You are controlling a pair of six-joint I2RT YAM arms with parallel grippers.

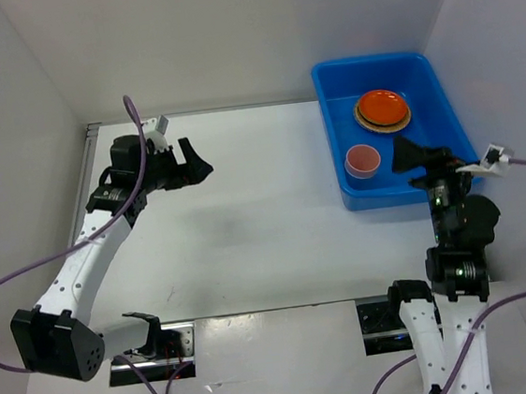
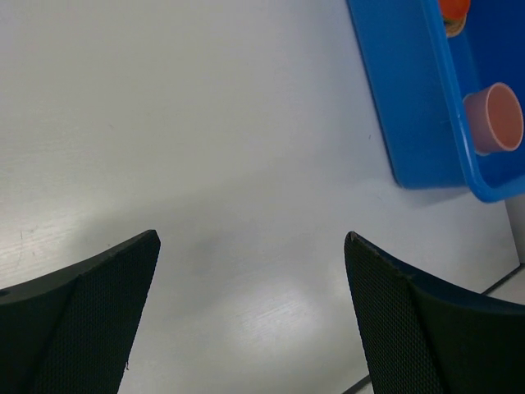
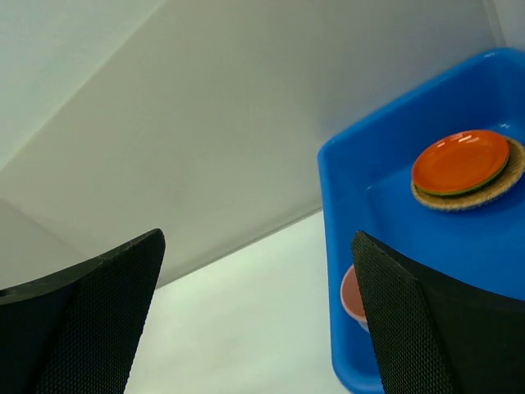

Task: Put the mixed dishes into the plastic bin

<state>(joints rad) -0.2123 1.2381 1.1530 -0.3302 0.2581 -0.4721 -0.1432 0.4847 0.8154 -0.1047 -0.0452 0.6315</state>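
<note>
The blue plastic bin (image 1: 431, 80) stands at the far right of the table. Inside it an orange plate (image 1: 382, 106) lies on a tan woven tray (image 1: 404, 121), with a lime green rim showing between them in the right wrist view (image 3: 492, 176). A pink cup (image 1: 363, 159) stands in the bin's near left corner. The black plate and the blue cup are not in view. My left gripper (image 1: 198, 159) is open and empty above the table's far left. My right gripper (image 1: 400, 157) is open and empty over the bin's near edge, beside the pink cup.
White walls close in the table at the back and both sides. In the left wrist view, bare table lies under the left gripper (image 2: 252, 235), with the bin (image 2: 410, 98) and the pink cup (image 2: 496, 119) to its right. The right gripper (image 3: 258, 235) faces the back wall.
</note>
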